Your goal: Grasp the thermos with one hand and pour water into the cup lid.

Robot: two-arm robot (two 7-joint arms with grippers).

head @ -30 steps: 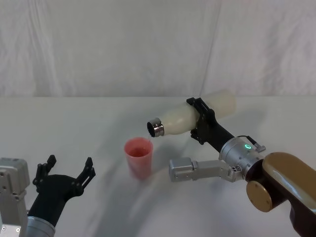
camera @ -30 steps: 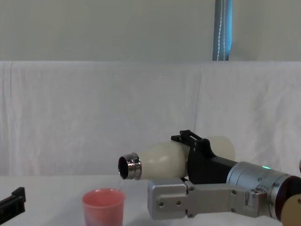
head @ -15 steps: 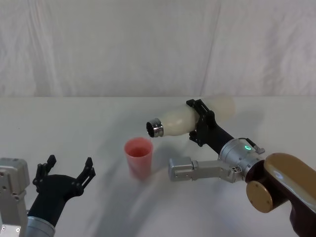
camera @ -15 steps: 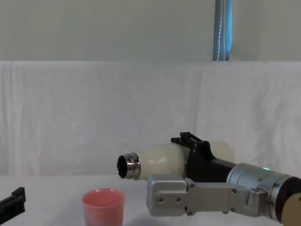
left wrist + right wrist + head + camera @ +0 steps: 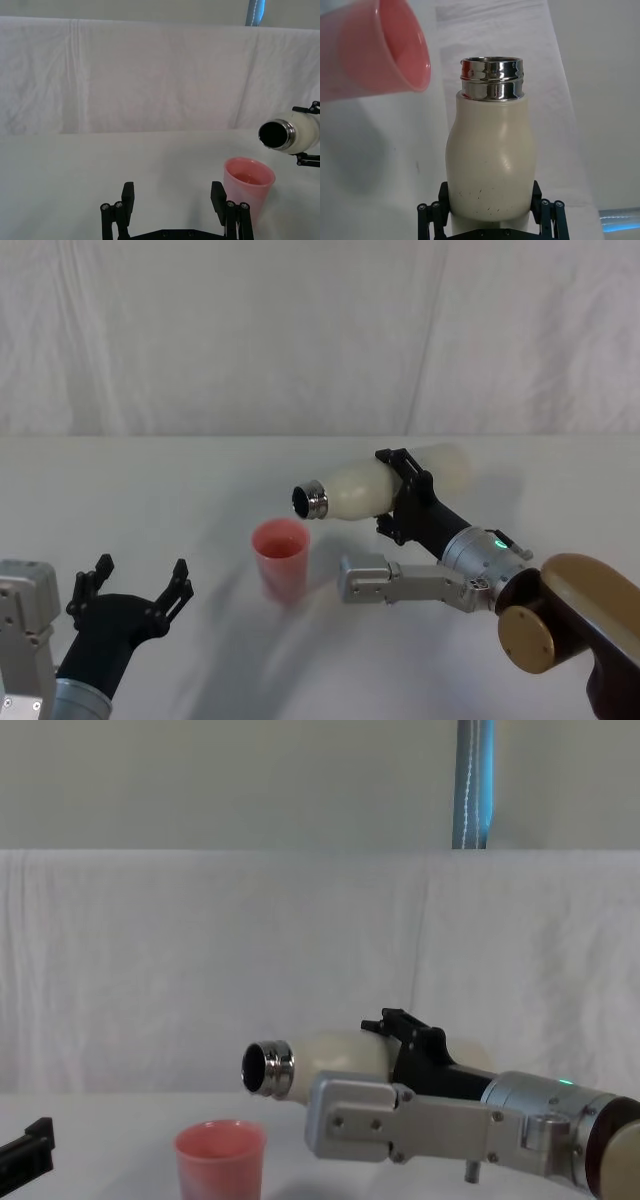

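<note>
My right gripper (image 5: 404, 492) is shut on the cream-white thermos (image 5: 372, 485), holding it nearly level above the table. Its steel neck (image 5: 310, 500) points left, just above and right of the pink cup lid. From the chest the thermos (image 5: 325, 1056) mouth hangs above the cup lid. The right wrist view has the thermos (image 5: 491, 160) between my right gripper's fingers (image 5: 429, 217) and the cup lid beyond it. My left gripper (image 5: 135, 587) rests open at the front left. In its own view my left gripper (image 5: 174, 201) faces the cup lid and thermos (image 5: 290, 133).
A white cloth covers the table (image 5: 150, 490) and hangs as a backdrop (image 5: 250, 330). A blue pole (image 5: 473, 782) stands behind the backdrop. Open tabletop lies to the left of the cup lid.
The thermos has tipped back from a downward pour angle toward level, its neck rising slightly. The thin stream seen a second ago has stopped. The left arm has not moved.
</note>
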